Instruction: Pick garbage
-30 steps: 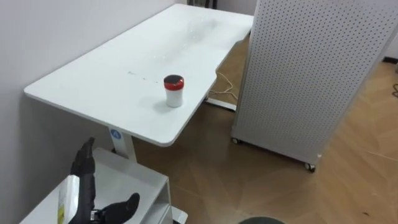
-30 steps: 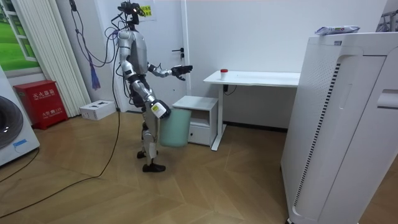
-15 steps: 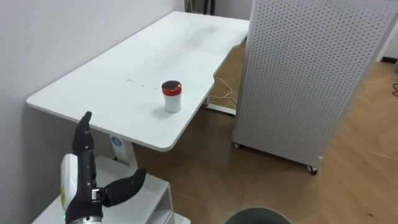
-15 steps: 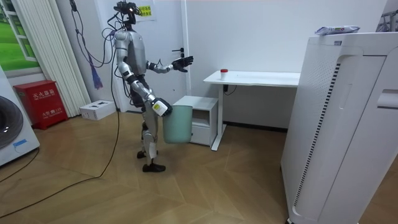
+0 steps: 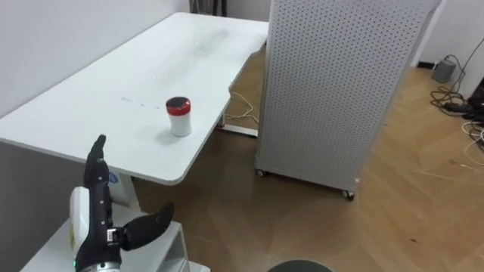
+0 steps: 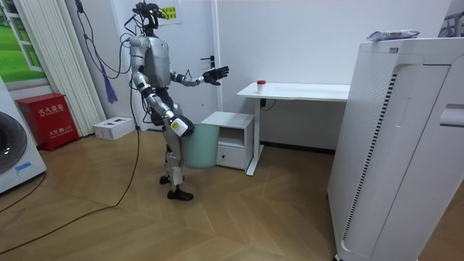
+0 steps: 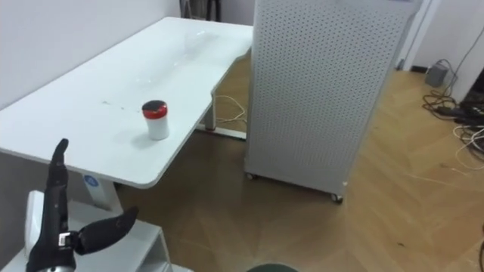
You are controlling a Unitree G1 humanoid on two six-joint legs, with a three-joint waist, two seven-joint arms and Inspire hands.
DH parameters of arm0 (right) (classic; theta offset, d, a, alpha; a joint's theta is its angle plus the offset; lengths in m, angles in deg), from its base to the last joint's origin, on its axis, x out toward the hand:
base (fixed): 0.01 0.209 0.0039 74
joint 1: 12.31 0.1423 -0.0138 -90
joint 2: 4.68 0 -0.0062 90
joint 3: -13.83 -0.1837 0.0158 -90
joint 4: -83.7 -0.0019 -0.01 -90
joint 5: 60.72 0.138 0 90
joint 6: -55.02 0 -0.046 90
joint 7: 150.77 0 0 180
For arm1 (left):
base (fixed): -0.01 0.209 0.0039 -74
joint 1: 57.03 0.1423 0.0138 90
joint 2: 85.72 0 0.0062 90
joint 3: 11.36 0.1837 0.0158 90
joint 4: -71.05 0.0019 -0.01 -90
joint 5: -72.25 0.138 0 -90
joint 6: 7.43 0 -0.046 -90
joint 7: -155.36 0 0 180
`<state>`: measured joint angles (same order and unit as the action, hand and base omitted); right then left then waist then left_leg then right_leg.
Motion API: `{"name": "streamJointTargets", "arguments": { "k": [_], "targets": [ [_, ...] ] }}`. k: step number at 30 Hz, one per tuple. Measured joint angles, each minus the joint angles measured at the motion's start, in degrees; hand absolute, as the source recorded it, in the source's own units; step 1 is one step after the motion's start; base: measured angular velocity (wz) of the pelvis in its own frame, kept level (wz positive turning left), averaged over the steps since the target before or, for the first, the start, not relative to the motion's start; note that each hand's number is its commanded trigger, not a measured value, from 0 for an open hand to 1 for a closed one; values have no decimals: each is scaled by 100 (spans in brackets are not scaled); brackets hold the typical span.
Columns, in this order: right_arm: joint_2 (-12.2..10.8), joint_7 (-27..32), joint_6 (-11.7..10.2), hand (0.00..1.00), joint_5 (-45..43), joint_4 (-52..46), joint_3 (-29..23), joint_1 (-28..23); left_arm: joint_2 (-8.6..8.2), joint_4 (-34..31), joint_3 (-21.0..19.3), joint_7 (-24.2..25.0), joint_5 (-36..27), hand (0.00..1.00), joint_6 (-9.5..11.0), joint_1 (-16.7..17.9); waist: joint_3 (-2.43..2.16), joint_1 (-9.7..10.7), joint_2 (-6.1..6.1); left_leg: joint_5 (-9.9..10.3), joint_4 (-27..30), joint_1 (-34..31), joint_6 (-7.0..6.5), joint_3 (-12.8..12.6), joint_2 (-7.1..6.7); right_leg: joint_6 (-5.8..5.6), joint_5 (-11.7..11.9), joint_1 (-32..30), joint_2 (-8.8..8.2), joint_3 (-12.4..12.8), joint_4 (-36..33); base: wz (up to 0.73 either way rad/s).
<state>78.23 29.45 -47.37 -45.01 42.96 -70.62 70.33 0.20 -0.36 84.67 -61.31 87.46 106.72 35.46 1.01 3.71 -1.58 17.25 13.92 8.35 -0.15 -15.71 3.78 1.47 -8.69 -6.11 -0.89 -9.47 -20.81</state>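
A small white cup with a red lid [image 5: 179, 115] stands near the front edge of the white desk [image 5: 91, 113]; the room view shows the cup [image 6: 262, 83] at the desk's near end. My left hand [image 5: 98, 211] is raised at the lower left, open, fingers straight up and thumb out, short of the desk and holding nothing. In the room view the left hand [image 6: 216, 73] reaches toward the desk. A pale green bin [image 6: 196, 145] hangs at my right side by my right hand [image 6: 176, 129]; its grip is too small to read. The bin's dark rim [image 5: 299, 266] shows at the bottom edge.
A white perforated cabinet on casters [image 5: 340, 83] stands right of the desk. A low white cabinet [image 6: 232, 134] sits under my left hand. Cables [image 5: 461, 106] lie on the wood floor at the far right. A tall white appliance [image 6: 399, 145] stands at the room view's right.
My left hand rose from low and tilted to upright. The eye view shifted, so desk and cup sit further left. In the room view the bin swung forward, then back to my leg.
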Motion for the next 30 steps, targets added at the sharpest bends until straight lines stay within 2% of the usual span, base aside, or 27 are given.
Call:
{"name": "streamJointTargets", "arguments": {
  "k": [3,5,6,8,9,10,11,12,13,15,18,20,23,25,29,30],
  "targets": [
    [0,-17,0,100,-20,-11,5,-1,4,-4,45,-17,0,0,0,8,-12,-102,5,109,299,-6,102,-2,75,97,-105,3,70,-15,-113,-28],
    [9,-11,-1,100,-35,-11,8,1,4,-3,79,-18,-2,0,0,22,-18,-157,-12,128,801,-116,124,5,117,132,-191,13,103,121,-128,-38],
    [52,-16,-1,100,-56,-11,6,3,2,-3,76,-19,-3,0,0,35,-44,-220,39,127,1094,-177,124,64,159,161,-204,55,128,272,-122,-51],
    [110,-47,-2,100,-107,-10,0,21,2,-2,41,-36,-13,0,5,44,-53,-254,97,62,1558,-346,165,394,139,203,-210,198,155,451,-123,-43],
    [133,-39,-2,100,-99,-8,-8,24,-13,4,66,-46,-73,0,52,79,-59,-251,81,93,1517,-437,176,677,89,208,-218,222,154,606,-127,-18],
    [166,-23,-3,100,-64,-9,-23,63,-46,3,98,-47,-99,0,123,45,-65,-230,101,71,1209,-588,211,839,34,197,-224,204,159,715,-133,-19],
    [185,-22,-2,100,-41,-9,-21,79,-64,2,105,-49,-101,0,169,20,-60,-231,104,29,1043,-667,229,879,14,185,-228,189,167,756,-146,-26],
    [203,-21,1,100,-38,-5,-8,92,-67,6,99,-54,-109,0,255,14,-38,-252,103,-145,768,-760,120,1077,-63,148,-256,168,193,857,-206,-46],
    [205,-22,3,100,-51,-6,-5,72,-66,6,90,-101,-109,0,264,65,-63,-291,99,-143,714,-711,108,1136,-77,109,-281,144,208,940,-210,-44],
    [220,-8,3,100,-56,-21,-25,73,-59,1,83,-162,-102,0,268,67,-70,-259,101,-142,613,-660,74,1096,-171,72,-296,134,204,947,-210,-20],
    [235,42,3,100,-60,-28,-29,71,-27,3,87,-159,-111,0,268,83,-39,-245,46,-153,533,-627,33,1006,-204,29,-270,108,200,1029,-170,-13],
    [236,49,3,100,-62,-49,-25,55,-23,3,87,-162,-120,0,268,139,-41,-246,55,-136,467,-571,11,945,-196,15,-260,120,195,1013,-111,-22],
    [236,39,3,100,-61,-62,-19,56,-20,3,95,-162,-216,0,268,155,-45,-247,97,-94,436,-533,-17,935,-196,5,-251,103,129,730,-75,-22],
    [235,39,3,100,-50,-100,-10,57,3,4,94,-165,-222,0,267,181,-46,-309,156,-68,428,-518,-26,947,-197,6,-251,100,117,652,-83,-29],
    [236,16,3,100,-58,-113,-8,62,8,6,80,-165,-221,0,267,183,-46,-405,175,-69,394,-420,-26,960,-214,6,-251,117,99,575,-84,-27],
    [235,-7,3,100,-73,-113,-8,62,7,10,77,-162,-213,0,267,190,-45,-431,174,-68,353,-382,-27,962,-216,7,-252,127,83,485,-88,-14]
  ]
}}
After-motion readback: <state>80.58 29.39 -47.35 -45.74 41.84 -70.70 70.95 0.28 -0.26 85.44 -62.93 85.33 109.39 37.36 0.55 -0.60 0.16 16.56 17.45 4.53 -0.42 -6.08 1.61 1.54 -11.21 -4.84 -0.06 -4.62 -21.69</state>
